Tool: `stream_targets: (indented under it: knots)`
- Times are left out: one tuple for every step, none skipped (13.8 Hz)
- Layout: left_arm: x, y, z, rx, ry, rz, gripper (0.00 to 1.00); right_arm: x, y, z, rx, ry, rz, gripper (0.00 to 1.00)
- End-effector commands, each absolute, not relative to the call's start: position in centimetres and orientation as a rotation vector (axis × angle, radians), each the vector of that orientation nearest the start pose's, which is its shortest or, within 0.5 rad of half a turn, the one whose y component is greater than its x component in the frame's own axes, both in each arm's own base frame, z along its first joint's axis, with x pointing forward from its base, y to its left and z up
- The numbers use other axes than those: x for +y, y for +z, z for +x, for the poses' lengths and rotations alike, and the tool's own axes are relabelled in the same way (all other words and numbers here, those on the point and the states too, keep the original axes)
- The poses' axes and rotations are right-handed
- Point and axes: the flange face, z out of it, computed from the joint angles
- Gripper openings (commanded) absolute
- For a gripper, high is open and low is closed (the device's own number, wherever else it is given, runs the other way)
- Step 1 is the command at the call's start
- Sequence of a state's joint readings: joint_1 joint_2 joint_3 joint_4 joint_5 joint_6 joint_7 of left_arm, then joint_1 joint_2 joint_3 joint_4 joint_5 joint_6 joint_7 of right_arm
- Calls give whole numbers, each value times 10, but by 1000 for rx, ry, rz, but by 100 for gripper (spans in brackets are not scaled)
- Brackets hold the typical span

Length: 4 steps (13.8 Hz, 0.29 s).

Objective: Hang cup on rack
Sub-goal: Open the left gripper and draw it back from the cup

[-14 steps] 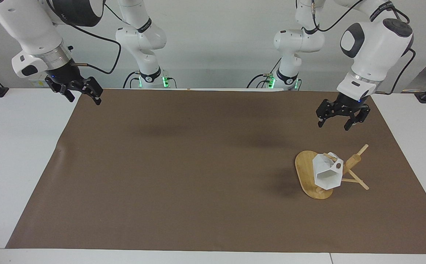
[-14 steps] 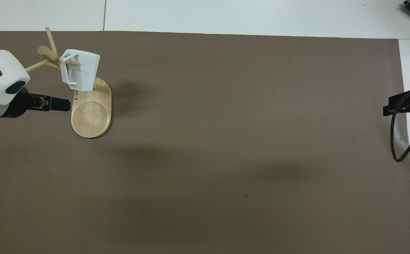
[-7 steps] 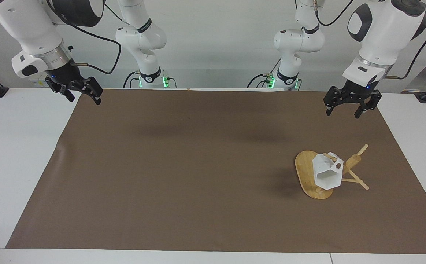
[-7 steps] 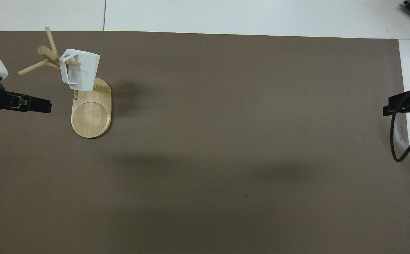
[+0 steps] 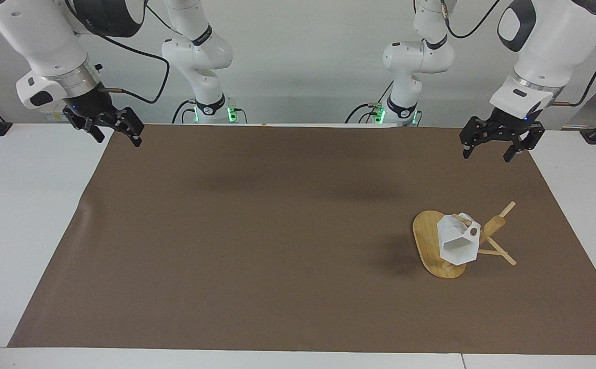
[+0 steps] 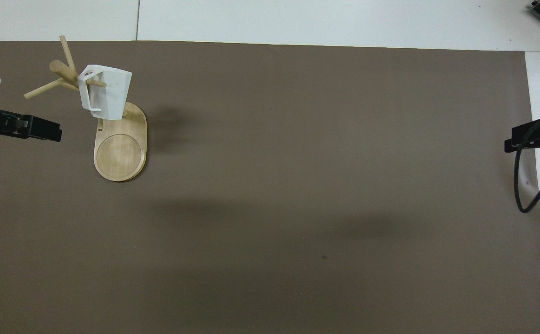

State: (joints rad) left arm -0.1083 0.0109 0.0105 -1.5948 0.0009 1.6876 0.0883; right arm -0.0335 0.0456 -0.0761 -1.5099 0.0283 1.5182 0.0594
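Note:
The white faceted cup (image 5: 458, 242) hangs by its handle hole on a peg of the bamboo rack (image 5: 494, 225), over the rack's oval base. It also shows in the overhead view (image 6: 106, 93), with the rack's base (image 6: 120, 153) below it. My left gripper (image 5: 500, 144) is open and empty, raised over the mat's edge at the left arm's end, apart from the rack; it shows in the overhead view (image 6: 42, 131) too. My right gripper (image 5: 117, 133) is open and empty, waiting over the mat's corner at the right arm's end, and its tip shows in the overhead view (image 6: 525, 139).
A brown mat (image 5: 277, 246) covers most of the white table (image 5: 16, 215). A black cable (image 6: 527, 185) loops down from the right arm.
My left gripper has risen and drawn back from the rack toward its own end of the table. The cup stays on the peg. The right arm has not moved.

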Motion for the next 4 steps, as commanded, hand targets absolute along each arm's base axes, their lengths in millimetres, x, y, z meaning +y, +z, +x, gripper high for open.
stream_targets:
  knots:
    - [-52,623,566,289,-104,-3126,100,-59,625,554,233,47,-3088,100]
    - [-51,623,566,286,-104,-3126,100,-59,625,554,231,47,-3089,100]
    - [-49,624,565,281,-104,-3125,100,-59,625,554,233,47,-3088,100]
    - [-48,625,564,279,-96,-3127,100,-60,625,554,235,47,-3088,100]
